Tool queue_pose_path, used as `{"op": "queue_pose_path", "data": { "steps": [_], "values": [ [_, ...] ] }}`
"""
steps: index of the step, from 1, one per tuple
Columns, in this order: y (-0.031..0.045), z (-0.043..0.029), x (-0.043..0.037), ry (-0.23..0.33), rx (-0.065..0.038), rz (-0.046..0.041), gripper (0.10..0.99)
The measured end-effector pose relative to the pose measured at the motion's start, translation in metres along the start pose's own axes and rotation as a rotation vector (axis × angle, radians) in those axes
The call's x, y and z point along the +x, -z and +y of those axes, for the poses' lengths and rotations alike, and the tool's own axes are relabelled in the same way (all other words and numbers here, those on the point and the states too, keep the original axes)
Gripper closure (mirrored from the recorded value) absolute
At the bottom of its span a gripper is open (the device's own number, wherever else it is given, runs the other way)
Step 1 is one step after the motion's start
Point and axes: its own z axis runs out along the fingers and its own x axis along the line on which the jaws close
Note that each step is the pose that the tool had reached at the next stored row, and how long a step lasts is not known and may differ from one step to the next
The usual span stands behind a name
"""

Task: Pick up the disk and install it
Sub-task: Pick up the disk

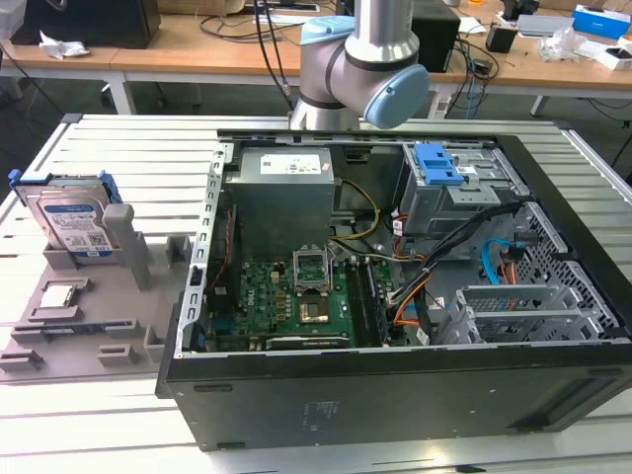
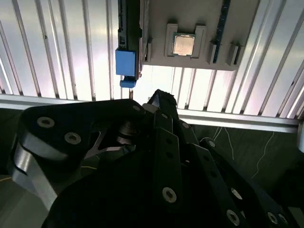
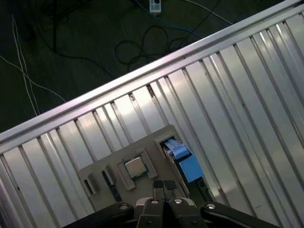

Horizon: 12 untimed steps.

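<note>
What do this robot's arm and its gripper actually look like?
The arm is a silvery metal tube with chunky grey joints capped in pale blue. In the first wrist view, the gripper is a set of black bars dotted with round silver bolt heads.

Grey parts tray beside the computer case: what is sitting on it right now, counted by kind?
disk, standing upright in its blue carrier: 1
processor chip: 1
memory stick, on edge: 1
Total on the grey tray: 3
</note>
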Motion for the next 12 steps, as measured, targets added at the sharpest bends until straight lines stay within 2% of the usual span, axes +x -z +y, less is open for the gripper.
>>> {"op": "queue_pose_path", "data": {
  "steps": [12],
  "values": [
    [0.0,0.0,0.0,0.122,-0.002,0.0052,0.98]
  ]
}}
